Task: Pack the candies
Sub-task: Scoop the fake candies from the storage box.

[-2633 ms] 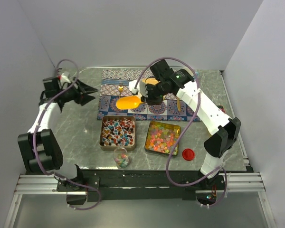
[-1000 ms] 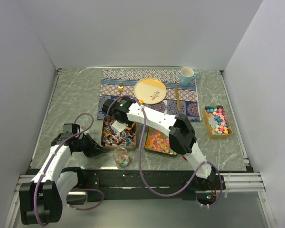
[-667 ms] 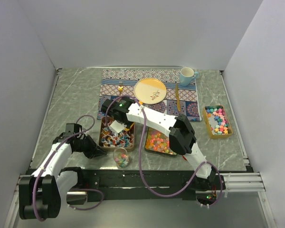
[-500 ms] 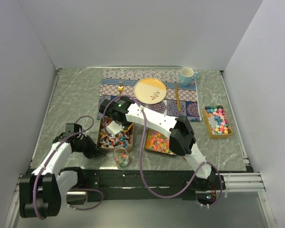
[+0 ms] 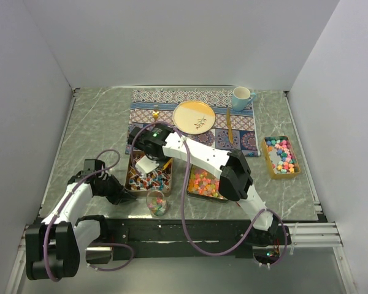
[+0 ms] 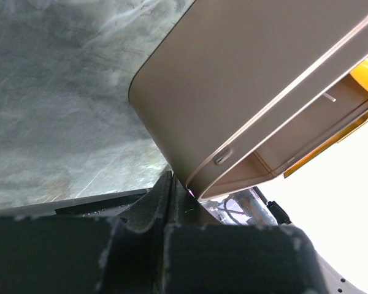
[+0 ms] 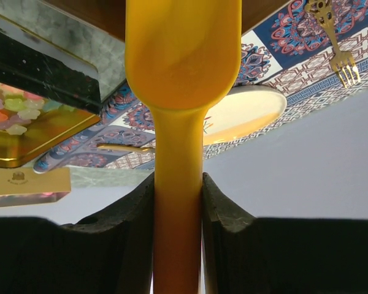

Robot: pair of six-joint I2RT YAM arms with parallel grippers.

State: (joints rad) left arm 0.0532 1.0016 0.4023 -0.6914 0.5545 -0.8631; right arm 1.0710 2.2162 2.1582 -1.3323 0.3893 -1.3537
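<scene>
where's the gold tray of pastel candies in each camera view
top external: gold tray at front centre.
left wrist: not in it.
right wrist: gold tray at the far left edge, seen at a slant.
shared landmark: the yellow plate, upper centre from above, centre right in the right wrist view.

My grey marbled table (image 5: 98, 128) bears a patterned blue placemat (image 5: 165, 99) upper centre, brown tin (image 5: 171, 181), gold tin (image 5: 192, 193), clear glass (image 5: 156, 203) below, orange tin (image 5: 281, 176) right.
</scene>
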